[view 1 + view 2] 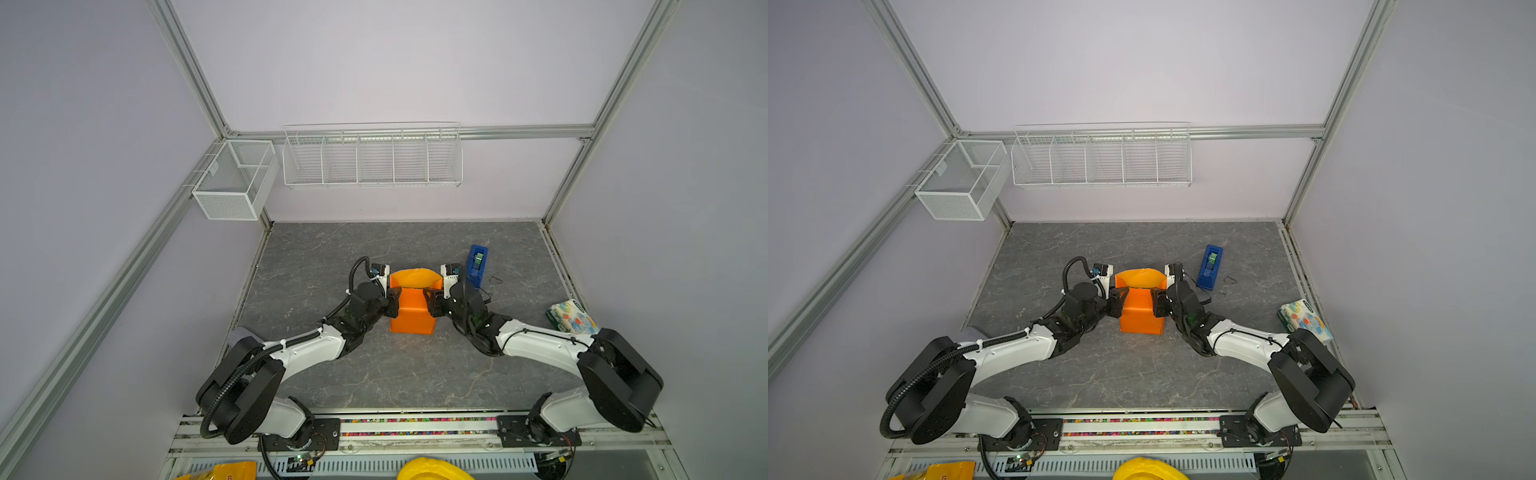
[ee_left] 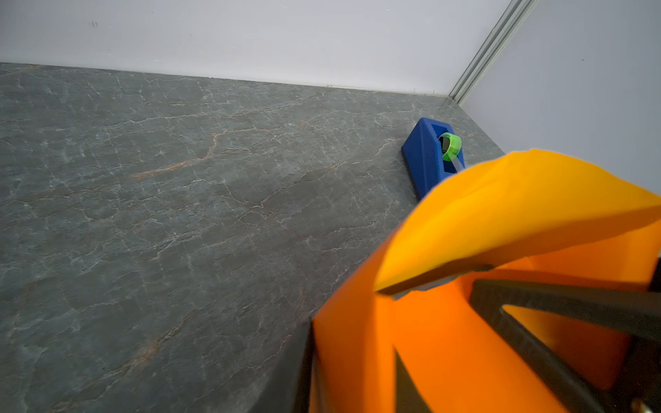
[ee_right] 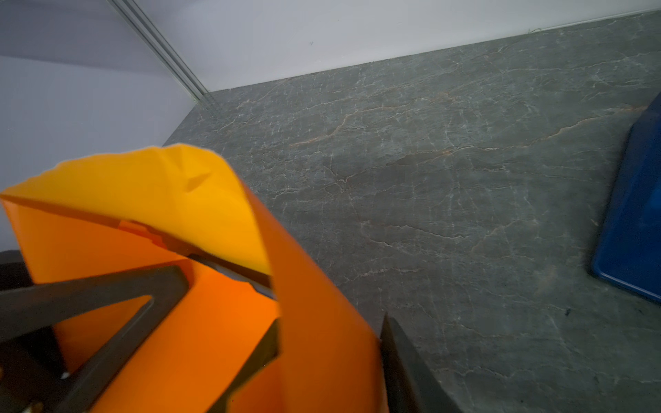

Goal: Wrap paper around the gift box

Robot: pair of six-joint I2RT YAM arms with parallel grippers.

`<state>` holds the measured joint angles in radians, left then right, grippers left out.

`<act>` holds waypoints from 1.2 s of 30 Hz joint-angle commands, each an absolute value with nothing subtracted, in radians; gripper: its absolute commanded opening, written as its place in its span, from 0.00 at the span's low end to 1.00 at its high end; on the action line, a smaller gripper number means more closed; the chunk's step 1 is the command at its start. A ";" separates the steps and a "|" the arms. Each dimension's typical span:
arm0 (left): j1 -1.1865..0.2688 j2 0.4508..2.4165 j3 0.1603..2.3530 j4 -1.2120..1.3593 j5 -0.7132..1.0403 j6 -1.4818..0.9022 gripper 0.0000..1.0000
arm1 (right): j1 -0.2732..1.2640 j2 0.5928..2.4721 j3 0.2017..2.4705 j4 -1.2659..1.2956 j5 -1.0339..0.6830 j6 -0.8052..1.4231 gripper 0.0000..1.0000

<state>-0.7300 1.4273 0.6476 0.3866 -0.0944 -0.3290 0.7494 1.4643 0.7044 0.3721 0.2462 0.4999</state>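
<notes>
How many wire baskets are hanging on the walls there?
2. A boxy mesh basket hangs at the back left corner; a long divided wire basket hangs beside it on the back wall. None looks hidden.

So there's an orange-yellow sheet of paper folded up into a boxy bundle in the middle of the grey marbled surface, far flap curling up. The left gripper and right gripper sit right against its two sides, can't tell how wide the jaws stand tbh. A narrow bright-blue tape dispenser lies just past the right arm, and a colourful patterned white packet near the right edge.
</notes>
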 commanded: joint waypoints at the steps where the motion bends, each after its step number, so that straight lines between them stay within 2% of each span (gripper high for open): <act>1: -0.743 1.451 0.660 0.319 -0.148 -0.321 0.24 | 0.760 1.476 0.718 0.231 0.277 0.485 0.42; 8: -0.764 1.463 0.682 0.298 -0.173 -0.326 0.18 | 0.793 1.486 0.757 0.159 0.332 0.502 0.31; 12: -0.771 1.466 0.689 0.285 -0.181 -0.330 0.15 | 0.809 1.499 0.776 0.135 0.353 0.513 0.15; 15: -0.776 1.457 0.690 0.276 -0.202 -0.333 0.12 | 0.816 1.506 0.791 0.123 0.367 0.515 0.08; 24: -0.778 1.442 0.738 0.243 -0.276 -0.313 0.04 | 0.815 1.526 0.873 0.101 0.422 0.442 0.06; 31: -0.778 1.482 0.827 0.231 -0.319 -0.278 0.02 | 0.780 1.589 1.019 0.087 0.421 0.340 0.06; 36: -0.778 1.519 0.831 0.261 -0.335 -0.292 0.01 | 0.753 1.628 1.046 0.088 0.420 0.310 0.06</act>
<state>-0.7677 1.4948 0.8139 0.2420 -0.3447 -0.2905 0.7593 1.6115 1.0222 0.0647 0.4324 0.3569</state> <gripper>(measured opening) 0.047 0.066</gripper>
